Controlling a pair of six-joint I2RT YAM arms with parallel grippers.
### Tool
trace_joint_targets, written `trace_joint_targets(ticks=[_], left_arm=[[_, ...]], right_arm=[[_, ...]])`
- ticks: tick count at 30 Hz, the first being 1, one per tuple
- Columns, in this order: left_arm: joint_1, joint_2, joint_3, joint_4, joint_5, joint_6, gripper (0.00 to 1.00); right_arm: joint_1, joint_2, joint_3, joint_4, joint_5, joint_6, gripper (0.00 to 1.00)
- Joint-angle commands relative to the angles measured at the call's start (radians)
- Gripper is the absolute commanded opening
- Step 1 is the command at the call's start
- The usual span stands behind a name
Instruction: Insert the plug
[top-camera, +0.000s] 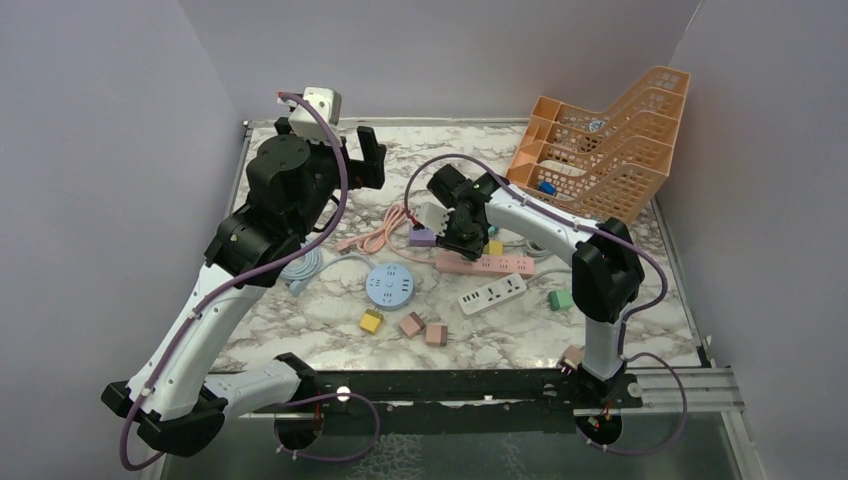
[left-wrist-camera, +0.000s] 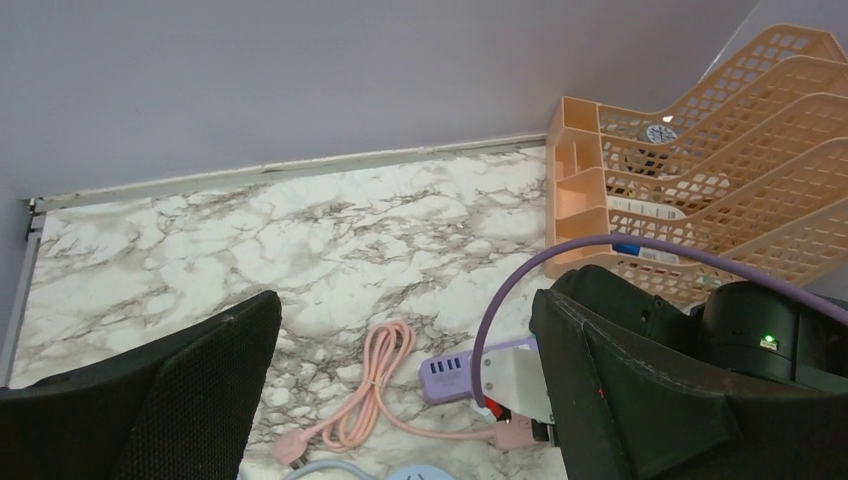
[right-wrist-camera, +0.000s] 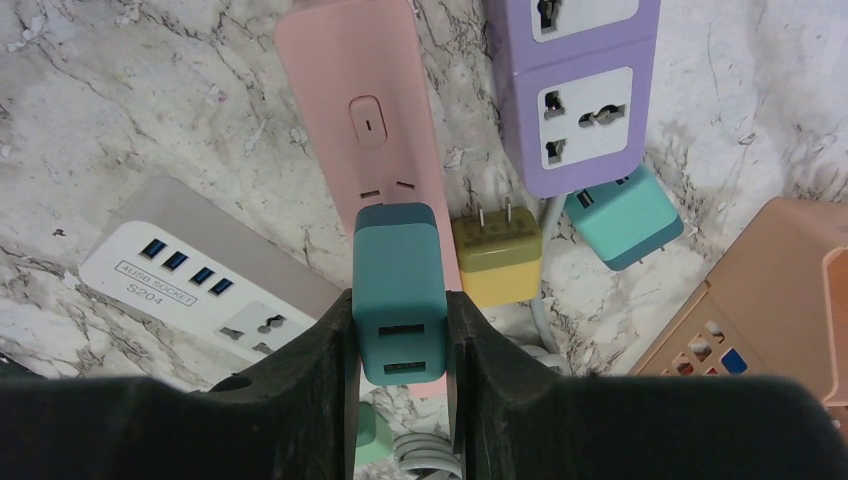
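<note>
Clutter covers the marble-patterned table (top-camera: 300, 310) in the top view: a round blue socket hub (top-camera: 390, 285), a white power strip (top-camera: 492, 294), a coiled pink cable (top-camera: 380, 232) and an orange mesh rack (top-camera: 610, 140) at the far right corner. The right gripper (top-camera: 462, 235) reaches down over the near end of a long pink power strip (top-camera: 485, 264) of smooth plastic, probably to bring its load to a socket. The blocky two-tone teal plug (right-wrist-camera: 398, 270) it carries is hidden from above. The left gripper (top-camera: 370, 155) is raised near the back wall, well apart from the work, seemingly parked out of the way.

From the left wrist, that gripper's two black fingers (left-wrist-camera: 170, 400) are spread wide with nothing between them. Below lie the pink cable and a short purple power strip (left-wrist-camera: 450, 372).

At the right wrist, the jaws are clamped on the sides of the teal plug, holding it lengthwise along the pink power strip so its front faces the outlets. The plug has a darker cap at the front and two USB ports on the rear face toward the camera. Its front end sits just below a pair of slots, under an oval button. Its prongs are not visible, so I cannot tell whether they have entered. A small yellow plug (right-wrist-camera: 497, 255), prongs showing, lies just beside it.
</note>
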Motion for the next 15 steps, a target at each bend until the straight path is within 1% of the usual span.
trace_joint_targets(ticks=[1,4,7,11,15], left_arm=[[0.002,-0.006,0.041,0.001,-0.055,0.033,0.99],[0.002,-0.006,0.041,0.0,-0.055,0.038,0.99],[0.003,-0.009,0.035,0.001,-0.044,0.037,0.99],[0.002,-0.01,0.028,0.003,-0.026,0.03,0.99],[0.002,-0.012,0.018,0.006,-0.015,0.024,0.99]], right_arm=[[0.018,0.012,0.039,-0.027,-0.027,-0.036,0.01],[0.022,0.008,0.016,-0.035,-0.062,-0.059,0.01],[0.024,0.01,-0.014,-0.035,-0.065,-0.072,0.01],[0.025,0.002,-0.071,0.011,0.032,-0.098,0.01],[0.024,0.001,-0.085,0.028,0.033,-0.108,0.01]])
